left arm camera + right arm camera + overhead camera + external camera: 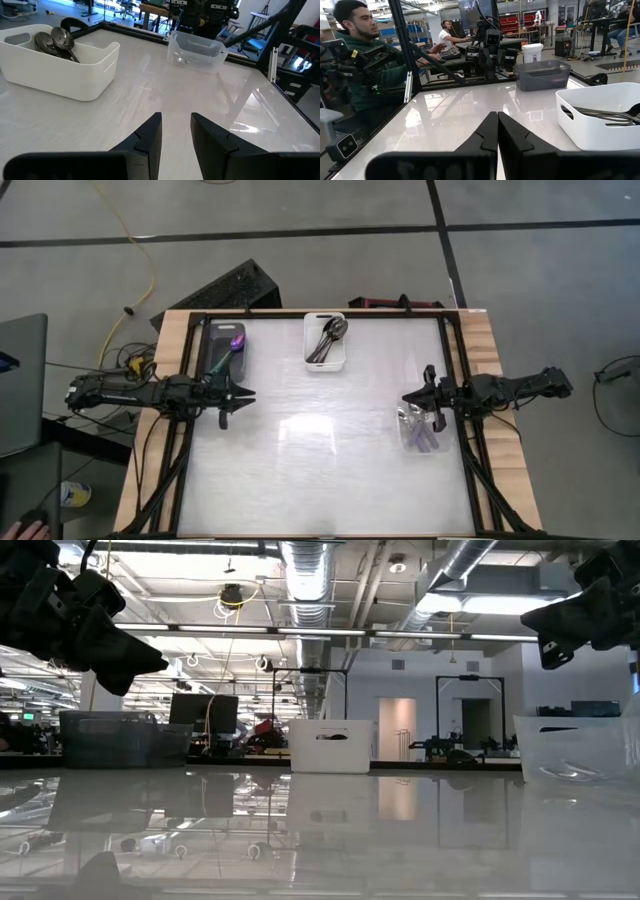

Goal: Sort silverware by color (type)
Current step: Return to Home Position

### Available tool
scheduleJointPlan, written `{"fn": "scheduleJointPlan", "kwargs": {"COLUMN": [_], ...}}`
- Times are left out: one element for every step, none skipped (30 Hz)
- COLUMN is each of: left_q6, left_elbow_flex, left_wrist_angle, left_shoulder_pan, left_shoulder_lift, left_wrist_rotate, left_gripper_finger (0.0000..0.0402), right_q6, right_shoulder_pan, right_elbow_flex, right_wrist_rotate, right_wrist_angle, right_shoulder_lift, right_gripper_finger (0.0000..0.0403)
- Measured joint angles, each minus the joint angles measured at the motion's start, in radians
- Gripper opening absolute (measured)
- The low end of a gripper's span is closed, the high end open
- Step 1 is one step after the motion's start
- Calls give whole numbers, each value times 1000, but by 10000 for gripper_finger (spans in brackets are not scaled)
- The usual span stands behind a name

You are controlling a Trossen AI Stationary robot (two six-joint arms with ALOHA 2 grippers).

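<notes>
No silverware lies loose on the table (320,470), so the sort looks finished as far as these views show. Every spoon in sight is in a container.

The white bin (326,367) sits at the middle of the table's far edge and holds a cluster of dark glossy spoons (328,338). To the left of the white bin, at the far left corner, the grey bin (214,330) holds at least one purple-and-teal spoon (236,340); how many lie under it I cannot tell. To the right of the white bin and nearer the front, the clear bin (408,442) holds a few violet spoons (426,442).

The left end effector (240,395) hovers left of the white bin and a little forward of it, just beside the grey bin. It holds nothing, and its fingers (150,135) stand a narrow gap apart. The right end effector (412,398) hovers right of the white bin, just above the clear bin's far wall. It too holds nothing, and its fingers (487,132) are pressed together.

What remains, by my judgement, is only for both arms to park. No further spoon needs picking.
</notes>
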Motion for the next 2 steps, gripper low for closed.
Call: {"fn": "scheduleJointPlan", "kwargs": {"left_q6": [0,0], "left_elbow_flex": [0,0], "left_wrist_angle": [0,0], "left_shoulder_pan": [0,0], "left_shoulder_lift": [0,0], "left_wrist_rotate": [0,0], "left_gripper_finger": [89,89], "right_q6": [0,0], "right_shoulder_pan": [0,0], "right_elbow_flex": [0,0], "right_wrist_rotate": [0,0], "right_wrist_angle": [0,0], "right_shoulder_lift": [0,0], "right_gripper_finger": [34,34]}}
